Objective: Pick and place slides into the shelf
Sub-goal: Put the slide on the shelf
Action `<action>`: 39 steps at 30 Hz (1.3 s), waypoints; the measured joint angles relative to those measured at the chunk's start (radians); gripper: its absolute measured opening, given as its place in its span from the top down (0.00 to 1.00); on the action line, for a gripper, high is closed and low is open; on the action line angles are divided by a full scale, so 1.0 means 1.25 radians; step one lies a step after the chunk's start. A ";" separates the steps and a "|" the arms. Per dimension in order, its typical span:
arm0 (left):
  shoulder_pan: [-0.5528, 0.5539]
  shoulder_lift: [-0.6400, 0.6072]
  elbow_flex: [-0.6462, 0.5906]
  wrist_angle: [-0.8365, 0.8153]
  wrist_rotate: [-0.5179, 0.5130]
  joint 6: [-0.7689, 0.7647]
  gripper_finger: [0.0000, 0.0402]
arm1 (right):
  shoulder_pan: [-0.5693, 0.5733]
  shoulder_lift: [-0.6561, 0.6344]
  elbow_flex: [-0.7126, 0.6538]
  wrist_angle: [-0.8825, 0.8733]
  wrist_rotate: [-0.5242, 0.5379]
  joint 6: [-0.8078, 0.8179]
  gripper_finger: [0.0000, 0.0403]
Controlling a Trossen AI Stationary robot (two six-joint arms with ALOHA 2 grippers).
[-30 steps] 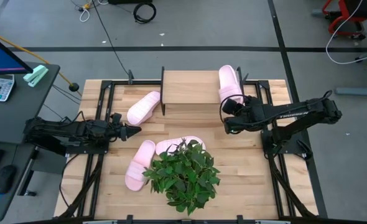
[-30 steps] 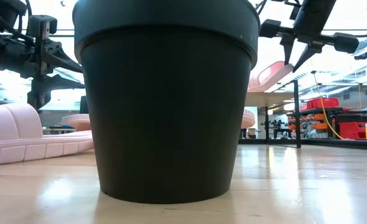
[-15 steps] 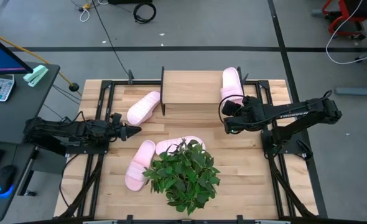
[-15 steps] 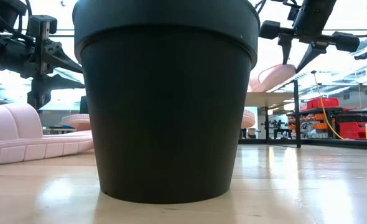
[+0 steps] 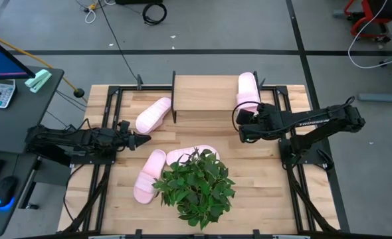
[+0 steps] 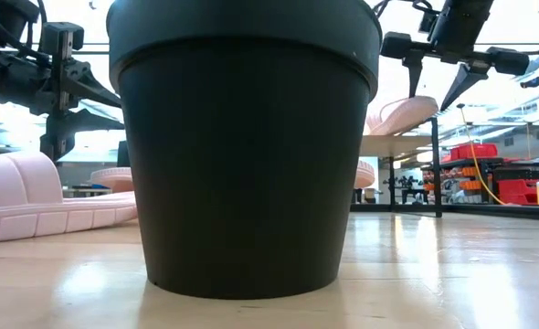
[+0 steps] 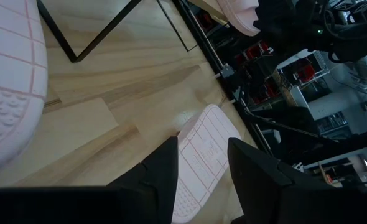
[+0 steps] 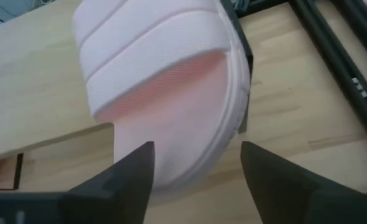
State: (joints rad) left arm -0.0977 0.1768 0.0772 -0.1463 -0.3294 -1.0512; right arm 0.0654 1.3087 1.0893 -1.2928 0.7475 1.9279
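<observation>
1 slide (image 5: 248,91) on shelf (image 5: 206,93) right end; 3 slides on table (image 5: 262,172); plant (image 5: 196,186) front centre.

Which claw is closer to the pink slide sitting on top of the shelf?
Right. The right claw is open just off the slide's near end on the shelf; the left claw waits across the table.

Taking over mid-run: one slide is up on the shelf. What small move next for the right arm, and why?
Probably close the right end effector on the slide's near end again and push it farther onto the shelf. Its fingers stand open either side of the heel, and the slide still sticks out past the shelf's front edge. The left end effector waits by the table's left.
</observation>
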 joint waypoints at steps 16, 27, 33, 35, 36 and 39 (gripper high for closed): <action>0.000 0.000 0.000 0.000 0.000 -0.001 0.65 | 0.000 -0.002 0.000 0.081 0.005 0.015 0.42; 0.000 0.000 0.000 0.000 0.000 0.000 0.63 | 0.000 -0.002 0.000 0.084 0.008 0.035 0.56; 0.000 0.000 0.000 0.000 0.000 0.012 0.65 | 0.000 -0.002 0.000 0.084 0.016 0.036 0.66; 0.000 0.000 0.000 0.000 0.000 0.012 0.65 | 0.000 -0.002 0.000 0.084 0.017 0.036 0.70; 0.000 0.000 0.000 0.000 0.000 0.012 0.65 | 0.000 -0.002 0.000 0.084 0.019 0.041 0.71; 0.000 0.000 0.000 0.000 0.000 0.012 0.64 | 0.000 -0.002 0.000 0.084 0.021 0.065 0.76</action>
State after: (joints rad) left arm -0.0975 0.1768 0.0775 -0.1463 -0.3291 -1.0356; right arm 0.0654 1.3056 1.0893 -1.1881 0.7741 2.0095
